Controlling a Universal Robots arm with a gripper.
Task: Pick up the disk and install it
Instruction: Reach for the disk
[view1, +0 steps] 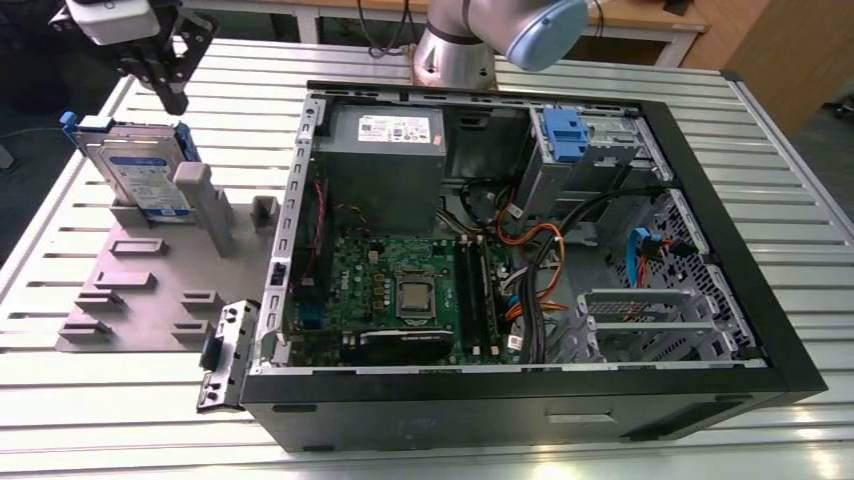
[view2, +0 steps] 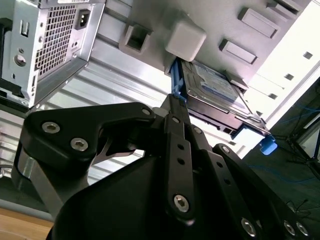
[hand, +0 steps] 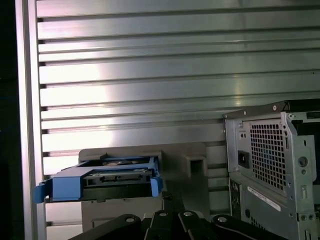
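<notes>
**Tool poised over the standing disk, nothing gripped**

At the exterior view's far left, black tool (view1: 172, 98) hanging tips-down just above the disk (view1: 138, 168), apart from it. Fingers drawn together to a point, with nothing between them. The same closed, empty look in the second wrist view (view2: 172, 102), tips aimed at the blue end of the disk (view2: 215, 92).

Disk standing on edge in a slot of a grey rack (view1: 134, 290), label side facing the exterior camera, blue rails along its edges. Not yet lifted. In the first wrist view, disk (hand: 107, 182) seen end-on, blue front toward the camera, with the grey rack behind it.

Rack flat on the slatted metal desk (view1: 107, 400), just beside the open computer case (view1: 534, 405) on the exterior view's right. Inside the case: grey power supply (view1: 380, 160) at the far side, green circuit board (view1: 400, 280) nearer, metal cage with a blue latch (view1: 567, 135) at the far right corner, and loose coloured cables (view1: 534, 250) between them.

Base of the arm (view1: 461, 50) planted on the desk beyond the case.
</notes>
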